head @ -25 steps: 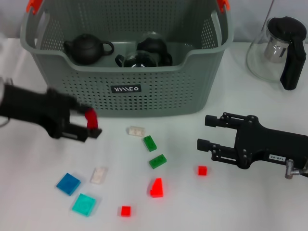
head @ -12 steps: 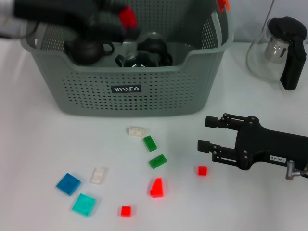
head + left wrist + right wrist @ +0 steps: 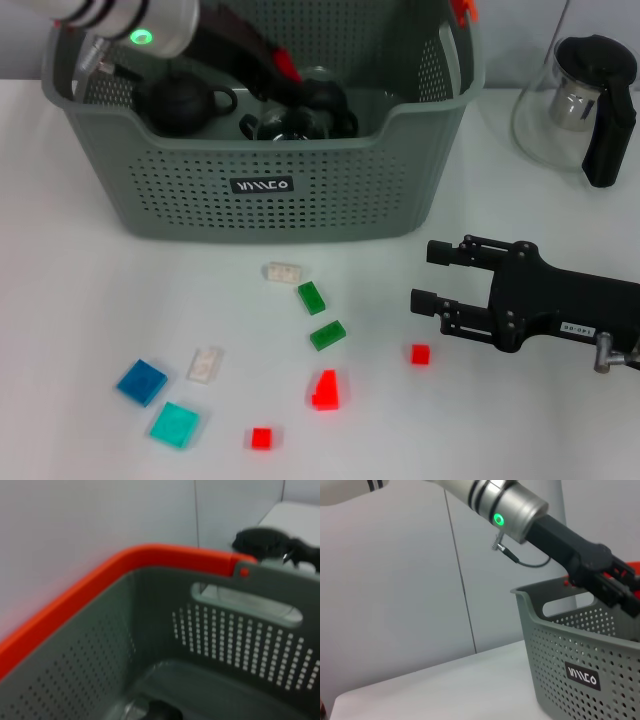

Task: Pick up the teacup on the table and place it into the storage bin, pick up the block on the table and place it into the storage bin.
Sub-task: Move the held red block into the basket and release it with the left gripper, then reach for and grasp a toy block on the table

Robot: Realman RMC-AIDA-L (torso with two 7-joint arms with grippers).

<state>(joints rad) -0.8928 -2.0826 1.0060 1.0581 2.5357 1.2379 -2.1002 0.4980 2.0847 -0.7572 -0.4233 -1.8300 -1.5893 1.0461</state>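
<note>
The grey-green storage bin [image 3: 262,185] stands at the back of the table. My left arm reaches in over its left rim. The left gripper [image 3: 290,75] hangs over the bin, shut on a small red block [image 3: 283,62], just above dark teaware [image 3: 315,105]. A black teapot [image 3: 180,100] lies beside it in the bin. I cannot pick out the teacup among these dark pieces. The right wrist view shows the left gripper [image 3: 620,592] over the bin [image 3: 570,650]. My right gripper [image 3: 425,275] hangs open above the table at the right, holding nothing.
Loose blocks lie in front of the bin: white, white [image 3: 283,271], green [image 3: 311,297], green [image 3: 327,335], red [image 3: 420,353], red [image 3: 324,390], red, blue [image 3: 141,381], teal [image 3: 175,424]. A glass pot with a black handle [image 3: 580,100] stands at the back right.
My left gripper lifted the red block from the table's left front, carried it over the bin rim, and now hangs higher, over the bin. The right arm has not moved.
</note>
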